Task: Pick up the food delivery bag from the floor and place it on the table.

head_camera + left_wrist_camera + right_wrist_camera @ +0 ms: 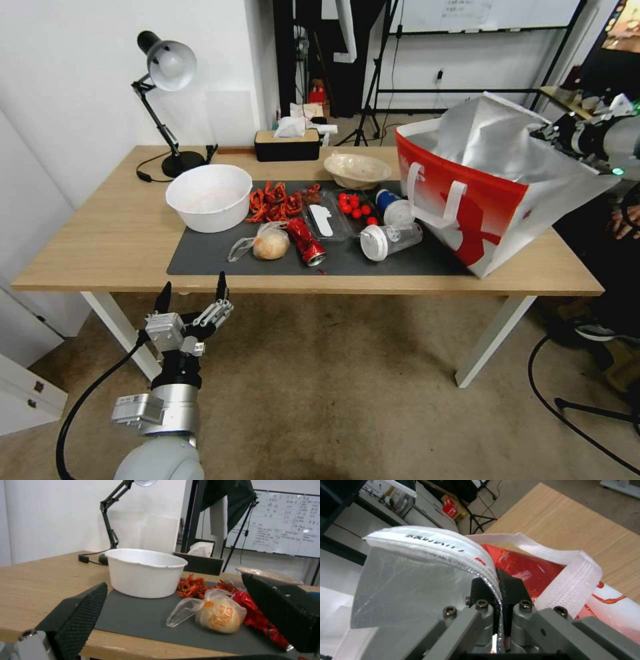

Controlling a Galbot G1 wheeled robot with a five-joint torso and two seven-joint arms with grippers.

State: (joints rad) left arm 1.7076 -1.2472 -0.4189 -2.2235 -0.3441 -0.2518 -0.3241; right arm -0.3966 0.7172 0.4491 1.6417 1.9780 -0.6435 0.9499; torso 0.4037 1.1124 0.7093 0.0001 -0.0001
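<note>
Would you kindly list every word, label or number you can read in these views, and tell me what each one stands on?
None reads with certainty.
Dark print along the white rim of the food delivery bag, pinched in the right gripper: blurred, unreadable.
Handwritten rows on the whiteboard: too small.
Markings on the red can: too small.
Small red logo on the bag's side: no legible text.

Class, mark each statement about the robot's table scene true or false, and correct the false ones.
1. The food delivery bag lies on the floor. False: it sits tilted on the table.
2. The right gripper is shut on the bag's wall. True.
3. The left gripper holds the white bowl. False: it is open, hanging before the table edge.
4. A bagged bread roll lies on the dark grey mat. True.
5. The desk lamp stands on the mat. False: on bare wood.
</note>
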